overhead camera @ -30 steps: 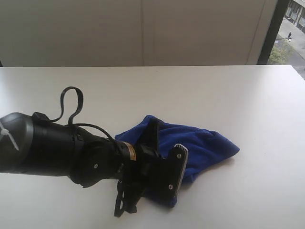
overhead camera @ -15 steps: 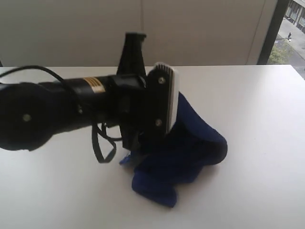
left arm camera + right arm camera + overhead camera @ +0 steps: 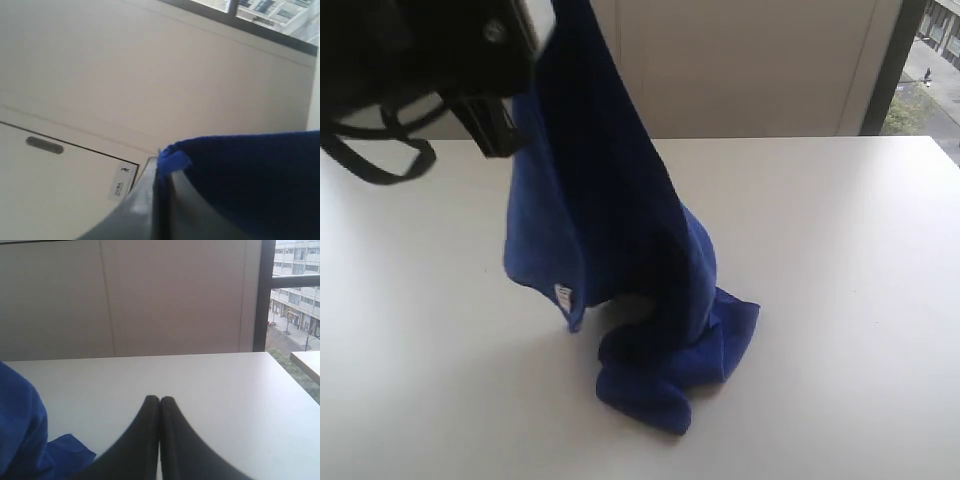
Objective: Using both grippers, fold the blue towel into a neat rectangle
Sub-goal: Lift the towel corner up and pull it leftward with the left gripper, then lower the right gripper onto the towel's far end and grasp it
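Observation:
The blue towel (image 3: 610, 220) hangs as a tall drape from my left gripper (image 3: 542, 15) at the top left of the exterior view. Its lower part lies bunched on the white table (image 3: 840, 250), and a small white label (image 3: 562, 293) shows on a hanging edge. In the left wrist view the left gripper (image 3: 161, 159) is shut on a corner of the towel (image 3: 250, 175), with a bit of hem poking past the tips. My right gripper (image 3: 160, 400) is shut on nothing, well above the table, with the towel (image 3: 20, 425) off to its side. The exterior view does not show it.
A pale panelled wall (image 3: 740, 70) stands behind the table's far edge. A window (image 3: 930, 60) with a dark frame is at the right. In the right wrist view a second table's corner (image 3: 307, 362) shows beside the window.
My left gripper has risen from table height up and to the left, pulling the towel corner with it. The towel has gone from a heap to a tall hanging drape.

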Robot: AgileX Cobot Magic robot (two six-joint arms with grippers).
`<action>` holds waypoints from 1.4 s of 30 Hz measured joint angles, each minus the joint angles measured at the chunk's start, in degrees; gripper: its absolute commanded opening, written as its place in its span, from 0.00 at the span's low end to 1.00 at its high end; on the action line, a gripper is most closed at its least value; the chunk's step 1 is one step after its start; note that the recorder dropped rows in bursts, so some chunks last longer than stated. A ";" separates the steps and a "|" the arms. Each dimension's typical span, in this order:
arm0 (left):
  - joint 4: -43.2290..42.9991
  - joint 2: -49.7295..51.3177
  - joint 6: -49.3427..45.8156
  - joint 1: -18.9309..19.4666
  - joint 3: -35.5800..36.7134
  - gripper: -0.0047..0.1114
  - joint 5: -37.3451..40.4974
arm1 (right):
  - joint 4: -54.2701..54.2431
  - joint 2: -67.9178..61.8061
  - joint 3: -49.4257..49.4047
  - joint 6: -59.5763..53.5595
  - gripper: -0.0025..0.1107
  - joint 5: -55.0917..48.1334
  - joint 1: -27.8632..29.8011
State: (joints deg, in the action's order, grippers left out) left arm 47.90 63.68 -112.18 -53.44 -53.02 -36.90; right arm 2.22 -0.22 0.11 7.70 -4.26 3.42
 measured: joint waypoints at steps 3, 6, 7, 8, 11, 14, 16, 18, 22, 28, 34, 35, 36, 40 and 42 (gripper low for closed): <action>0.41 -2.86 0.00 0.00 0.00 0.04 -1.32 | 0.00 0.00 0.00 0.11 0.02 1.13 0.00; 2.59 -5.32 0.00 0.00 0.00 0.04 -2.61 | 0.00 0.00 0.00 1.50 0.02 7.34 0.00; 3.91 -6.00 0.00 0.00 0.00 0.04 -3.39 | 0.00 0.00 0.00 3.65 0.02 10.56 0.00; 6.30 -6.60 0.00 0.00 0.00 0.04 -5.03 | 0.00 0.00 0.00 6.73 0.02 13.84 0.00; 12.00 -7.62 0.00 0.50 0.00 0.04 -10.48 | 0.00 0.00 0.00 16.37 0.02 22.63 0.00; 18.50 -7.64 0.00 3.57 0.24 0.04 -15.15 | 0.00 0.03 0.00 24.17 0.02 31.49 0.00; 22.44 -7.64 0.00 6.93 0.37 0.04 -14.97 | 0.00 0.03 0.00 27.24 0.02 34.67 0.00; 24.94 -7.64 0.00 9.43 0.37 0.04 -14.00 | 0.22 0.03 0.00 30.44 0.02 33.98 0.00; 31.99 -7.64 0.00 15.06 0.47 0.04 -8.90 | 0.63 -3.97 6.59 31.53 0.02 7.13 0.00; 34.04 -7.64 0.00 20.06 4.08 0.04 -3.18 | -6.09 -36.54 29.48 1.70 0.02 -16.91 -5.53; 32.60 -7.64 0.00 20.71 8.68 0.04 6.97 | -41.56 -68.72 41.22 -60.13 0.25 -39.51 -16.93; 31.64 -7.64 0.00 20.71 8.94 0.04 6.43 | -42.12 -71.37 41.45 -63.23 0.33 -39.52 -17.89; 30.13 -7.64 0.00 20.71 9.34 0.04 4.60 | -42.60 -75.94 41.45 -68.79 0.34 -38.32 -19.94; 29.14 -7.64 0.00 22.14 9.62 0.04 0.66 | -41.55 -83.68 41.58 -72.80 0.34 -27.30 -24.58; 29.14 -7.64 0.00 23.63 9.62 0.04 -0.93 | -40.69 -85.80 41.67 -72.56 0.34 -21.46 -25.74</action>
State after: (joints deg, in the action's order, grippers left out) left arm 77.05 56.04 -112.18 -29.82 -43.40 -37.83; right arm -38.47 -86.02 41.78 -64.86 -25.72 -22.32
